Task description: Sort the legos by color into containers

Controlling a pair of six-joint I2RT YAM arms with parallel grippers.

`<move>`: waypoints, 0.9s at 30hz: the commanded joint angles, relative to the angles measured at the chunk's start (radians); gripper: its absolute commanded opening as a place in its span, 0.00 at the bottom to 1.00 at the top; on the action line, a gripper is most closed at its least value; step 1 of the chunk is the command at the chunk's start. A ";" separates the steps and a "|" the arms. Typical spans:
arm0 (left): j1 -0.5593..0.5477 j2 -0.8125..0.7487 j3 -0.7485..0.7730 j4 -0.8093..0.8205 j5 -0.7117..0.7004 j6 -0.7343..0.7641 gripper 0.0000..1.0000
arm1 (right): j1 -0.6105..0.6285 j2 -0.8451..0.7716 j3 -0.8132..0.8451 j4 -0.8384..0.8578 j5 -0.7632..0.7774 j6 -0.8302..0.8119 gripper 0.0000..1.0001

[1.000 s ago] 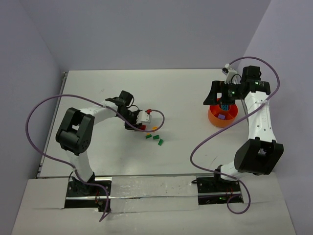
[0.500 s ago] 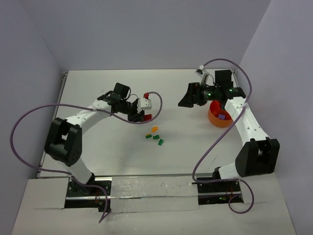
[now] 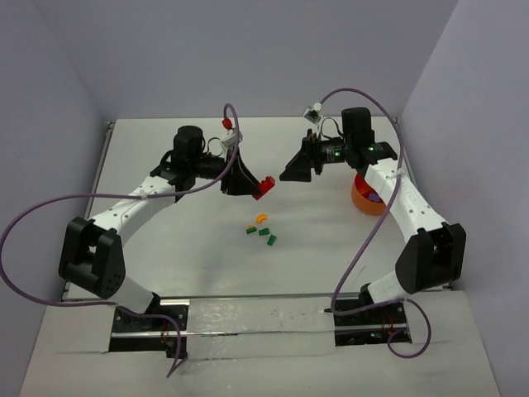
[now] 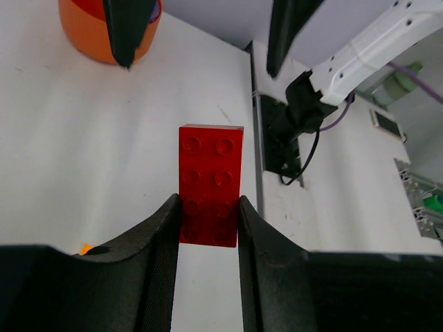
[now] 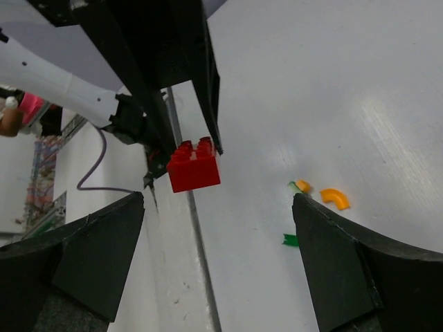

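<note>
My left gripper (image 4: 209, 211) clamps a small red studded plastic brick (image 4: 211, 173); my right gripper (image 5: 218, 200) stands spread apart, facing it.

glossy red plastic brick (image 4: 210, 183) between matt black fingers (image 4: 158, 266), smooth orange plastic bowl (image 4: 79, 38) beyond them, faintly shiny white table (image 4: 76, 159) beneath

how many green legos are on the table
3: left green lego, middle green lego, right green lego, clustered mid-table beside the orange curved piece. More may hide in the bowl.
</note>
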 commanded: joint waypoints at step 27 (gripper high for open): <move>-0.011 0.015 0.061 0.037 0.021 -0.056 0.00 | 0.135 0.054 0.125 -0.114 -0.008 -0.086 0.74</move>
